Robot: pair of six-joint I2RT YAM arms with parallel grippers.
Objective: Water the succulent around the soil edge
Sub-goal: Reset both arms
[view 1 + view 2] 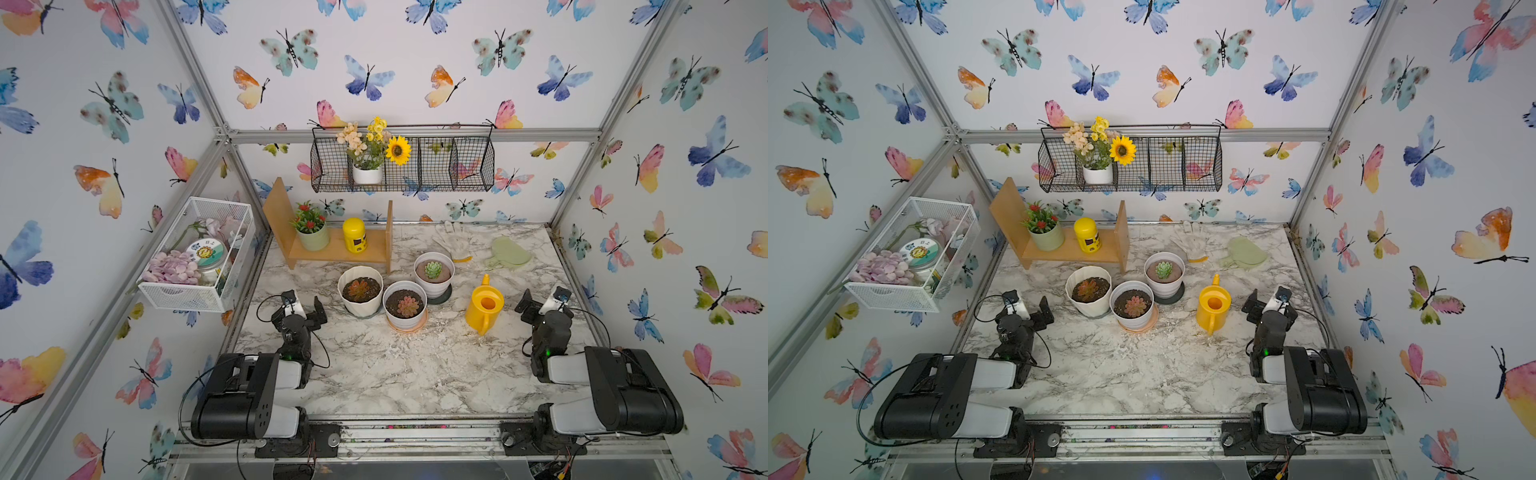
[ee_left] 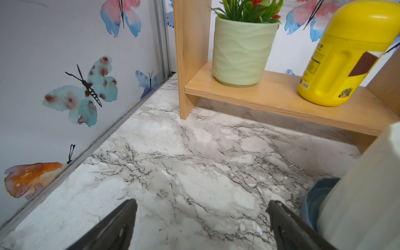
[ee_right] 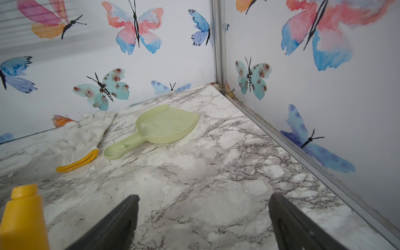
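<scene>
The succulent (image 1: 359, 289) (image 1: 1088, 289), an orange-red rosette, sits in dark soil (image 1: 374, 286) inside a ribbed cream-white pot (image 1: 361, 309) left of the table's middle. A yellow watering can (image 1: 484, 305) (image 1: 1213, 305) stands upright to the right of the pots, handle toward the front. My left gripper (image 1: 305, 301) (image 2: 202, 205) is open and empty over bare marble, just left of the ribbed pot (image 2: 357, 194). Over marble to the right of the can, my right gripper (image 1: 543, 297) (image 3: 203, 200) also stands open and empty. In the right wrist view the can's spout (image 3: 23, 216) shows at the edge.
A pink-red rosette in a smooth white pot (image 1: 405, 307) and a pale green rosette's pot (image 1: 433, 272) stand beside the ribbed pot. Behind them is a wooden shelf (image 1: 332, 251) with a green pot and a yellow bottle. A glove (image 1: 453, 241) and a green dustpan (image 1: 509, 251) lie at the back right.
</scene>
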